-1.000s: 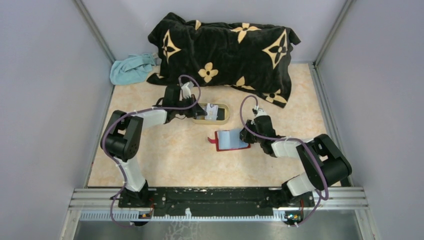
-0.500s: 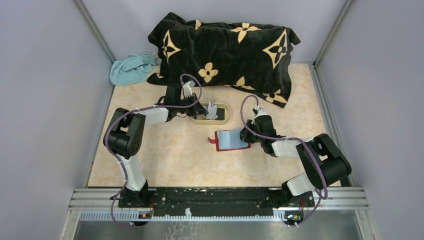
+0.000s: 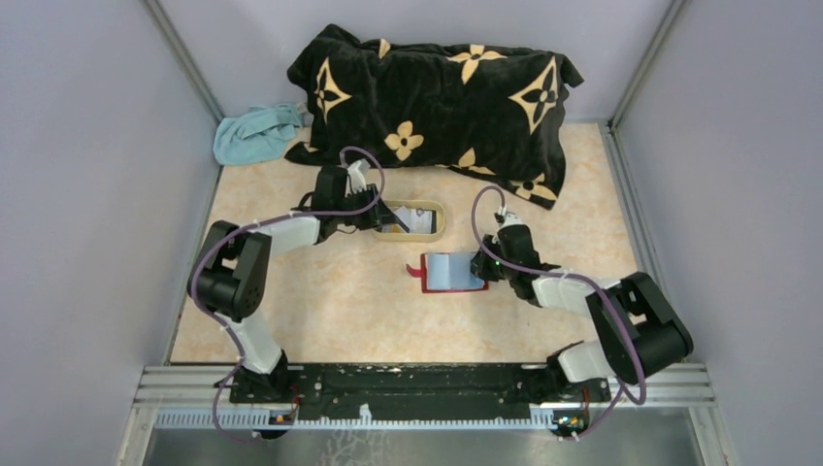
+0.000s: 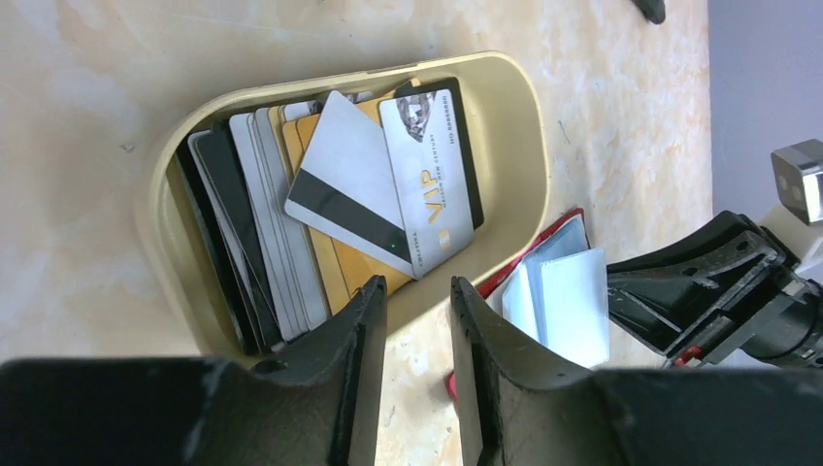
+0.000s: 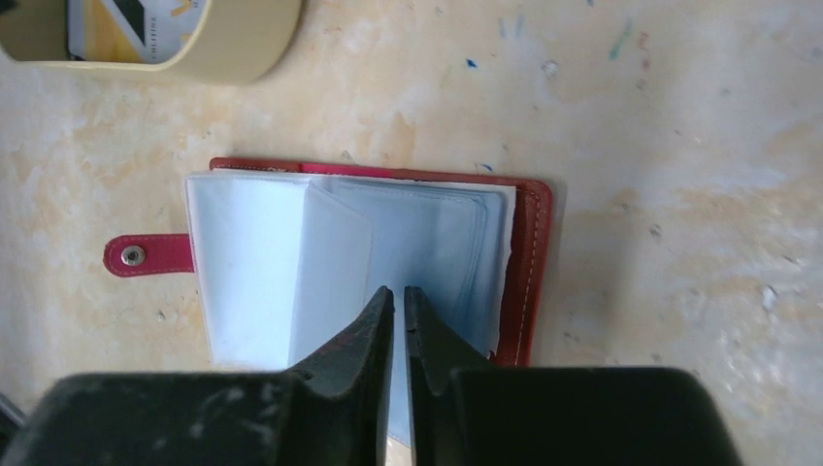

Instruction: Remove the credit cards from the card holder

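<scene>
Left fingers: the left gripper [image 4: 417, 291] stands with its jaws apart and nothing between them. From the wrist view I see it hanging just over one long rim of the tray.
Right fingers: the right gripper [image 5: 398, 296] has its jaws drawn together to a hairline gap at the right short edge of the open card holder [image 5: 340, 243]. I cannot tell whether a thin sleeve is pinched between them.
Card holder, place: it lies open and flat on the table [image 3: 340, 301], mid-table, just near-right of the tray but not touching it.
Card holder, heading: I read its long axis as running left-right across the table. The pale sleeves face up, and the red tab [image 5: 146, 255] sticks out toward the left arm's side.
Credit cards: the credit cards [image 4: 340, 204] sit inside the beige oval tray [image 4: 514, 146], most of them packed on edge. A white card with a black stripe and a silver VIP card lie tilted on top.
Tray heading: its long axis is also left-right.
Room near side: I see bare table between the card holder and the arm bases.
Room far side: the black flowered blanket [image 3: 437, 87] has its near hem close behind the tray.
Room left: a teal cloth [image 3: 254, 134] lies in the far left corner, well apart from both grippers.
</scene>
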### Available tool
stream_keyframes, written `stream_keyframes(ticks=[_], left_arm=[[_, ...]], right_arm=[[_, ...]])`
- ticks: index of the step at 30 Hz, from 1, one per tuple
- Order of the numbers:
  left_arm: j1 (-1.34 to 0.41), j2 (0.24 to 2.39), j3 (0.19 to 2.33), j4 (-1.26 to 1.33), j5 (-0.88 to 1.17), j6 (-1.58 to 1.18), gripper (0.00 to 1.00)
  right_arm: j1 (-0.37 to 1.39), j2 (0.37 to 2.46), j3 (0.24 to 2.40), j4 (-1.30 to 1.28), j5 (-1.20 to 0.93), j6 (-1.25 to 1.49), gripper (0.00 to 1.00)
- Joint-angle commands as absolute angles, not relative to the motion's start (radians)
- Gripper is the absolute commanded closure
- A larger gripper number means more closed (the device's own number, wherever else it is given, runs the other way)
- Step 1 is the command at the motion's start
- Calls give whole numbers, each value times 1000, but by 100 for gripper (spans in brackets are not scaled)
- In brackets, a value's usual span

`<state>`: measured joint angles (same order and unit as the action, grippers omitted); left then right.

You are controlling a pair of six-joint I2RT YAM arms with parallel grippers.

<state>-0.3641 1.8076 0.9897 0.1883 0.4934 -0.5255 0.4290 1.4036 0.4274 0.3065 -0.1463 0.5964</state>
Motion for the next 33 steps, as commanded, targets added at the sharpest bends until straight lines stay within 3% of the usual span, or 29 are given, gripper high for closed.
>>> stream_keyframes(ticks=[1,6,10,13,20,33], left_arm=[[-381,1681,962,182,415,-493,65],[-482,1626,930,211,391,-504,69],[-617,1674,913,266,371,-537,88],[-716,1749,907,341,379,-583,100],[-827,1906,910,474,394,-667,100],[-840,1946,825,548,397,-681,100]], right_arm=[[417,1314,443,116,-53,564,86],[416,1278,436,74,-16,569,61],[416,1251,414,53,11,579,58],[416,1193,397,35,10,588,48],[416,1032,389,-70,72,604,38],[416,940,318,-150,125,662,37]])
